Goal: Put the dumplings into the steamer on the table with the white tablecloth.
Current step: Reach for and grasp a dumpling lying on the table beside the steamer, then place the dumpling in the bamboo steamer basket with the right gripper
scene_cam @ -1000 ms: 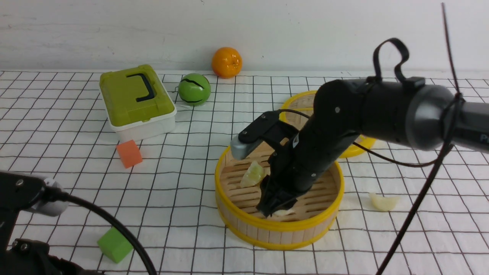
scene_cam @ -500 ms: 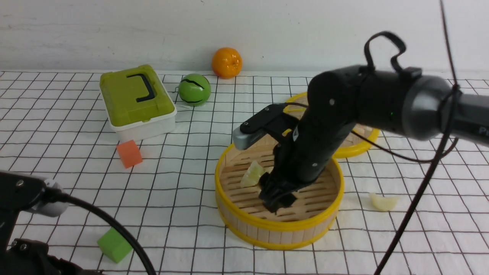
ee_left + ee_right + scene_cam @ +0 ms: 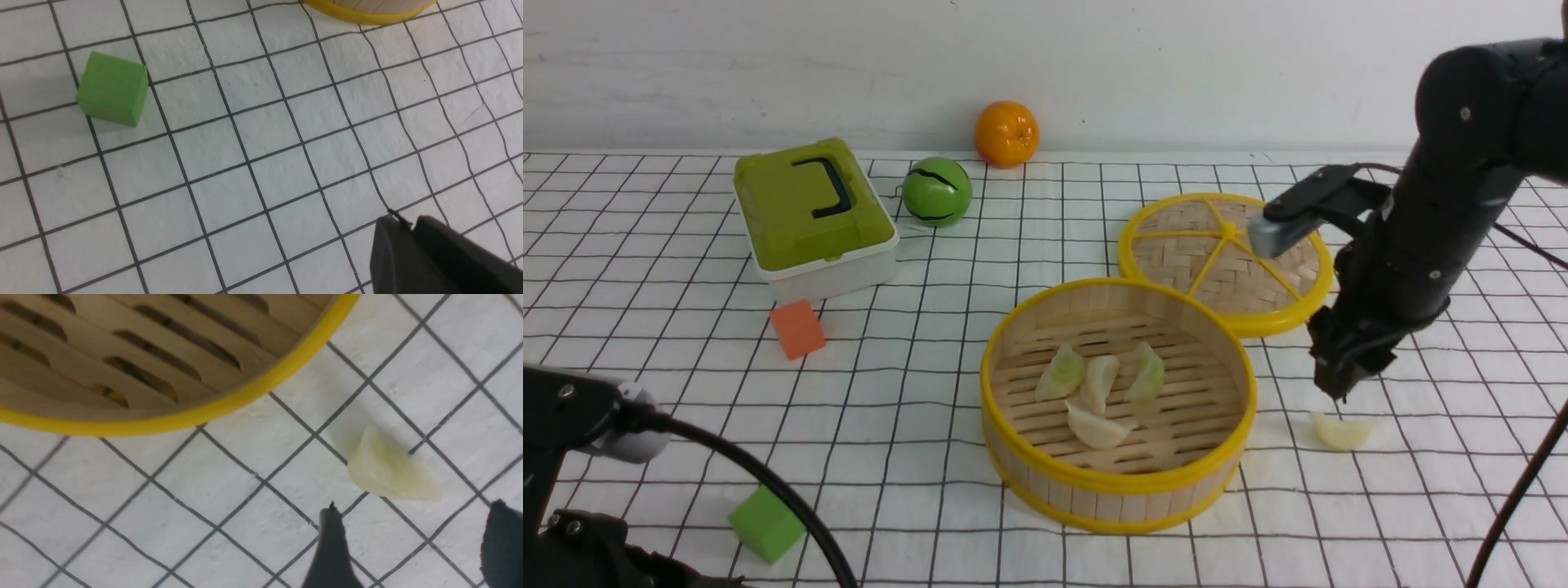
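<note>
Nearest, at the edge of the left wrist view, only a dark slab of the left pincer (image 3: pixel 429 257) above the white tablecloth (image 3: pixel 253 171); spread or pressed together, impossible to tell. Well apart from it, a green cube (image 3: pixel 112 87) flat on the grid, and farther out from the same pincer a sliver of the steamer (image 3: pixel 367 14) rim. Over on the right, the right pincer (image 3: pixel 1339 385) pointing down, spread wide and holding nothing, with both dark fingertips (image 3: pixel 331 547) hovering over the cloth in the right wrist view. Just beneath its tips and slightly nearer, one loose dumpling (image 3: pixel 1342 431), creamy with a faint green tinge, lying on the cloth, untouched and outside the steamer's wall. To the left of that pincer, near but apart, the round bamboo steamer itself, upright, with four dumplings (image 3: pixel 1100 381) on its slatted floor: three side by side, the fourth against the middle one on the near side. Behind the right pincer and a little to its left, the woven lid (image 3: pixel 1225 261) flat on the cloth, just beside the steamer. Far to that pincer's left, an orange cube (image 3: pixel 798 328), then a green-lidded box (image 3: pixel 813 214), a green ball (image 3: pixel 937 191) and, farthest back by the wall, an orange (image 3: pixel 1007 133)
</note>
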`<state>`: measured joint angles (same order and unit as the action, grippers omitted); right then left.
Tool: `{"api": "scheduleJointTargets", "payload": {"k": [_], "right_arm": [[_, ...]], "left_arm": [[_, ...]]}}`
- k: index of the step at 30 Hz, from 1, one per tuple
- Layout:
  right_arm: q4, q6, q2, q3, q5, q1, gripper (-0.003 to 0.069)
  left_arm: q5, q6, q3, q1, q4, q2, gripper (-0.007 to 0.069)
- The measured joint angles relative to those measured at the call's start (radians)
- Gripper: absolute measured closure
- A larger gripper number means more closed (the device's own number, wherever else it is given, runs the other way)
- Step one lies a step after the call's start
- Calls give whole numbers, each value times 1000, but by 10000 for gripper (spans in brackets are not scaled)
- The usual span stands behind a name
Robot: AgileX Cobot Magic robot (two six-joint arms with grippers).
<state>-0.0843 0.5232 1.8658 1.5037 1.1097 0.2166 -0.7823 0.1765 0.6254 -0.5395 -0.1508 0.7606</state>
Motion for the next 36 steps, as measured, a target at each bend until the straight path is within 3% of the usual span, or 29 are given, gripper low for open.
{"api": "scheduleJointTargets", "payload": {"k": [5,9,16,20,29,36], "right_arm": [[-11,213,84,-21,-16,-21,198],[-23,256,141,-22,-73,-23,198],[8,259,196,-22,-116,-23,252],[41,232,193,-12,-117,-20,441],[38,116,92,115,6,31,443],[-132,65,53,205,54,205,449]], "left_arm": [[1,0,0,0,0,0,561],[0,0,0,0,1,0,557],[0,0,0,0,1,0,556],[-1,0,0,0,1,0,554],[0,0,0,0,1,1,552],[40,0,0,0,31,1,552]]}}
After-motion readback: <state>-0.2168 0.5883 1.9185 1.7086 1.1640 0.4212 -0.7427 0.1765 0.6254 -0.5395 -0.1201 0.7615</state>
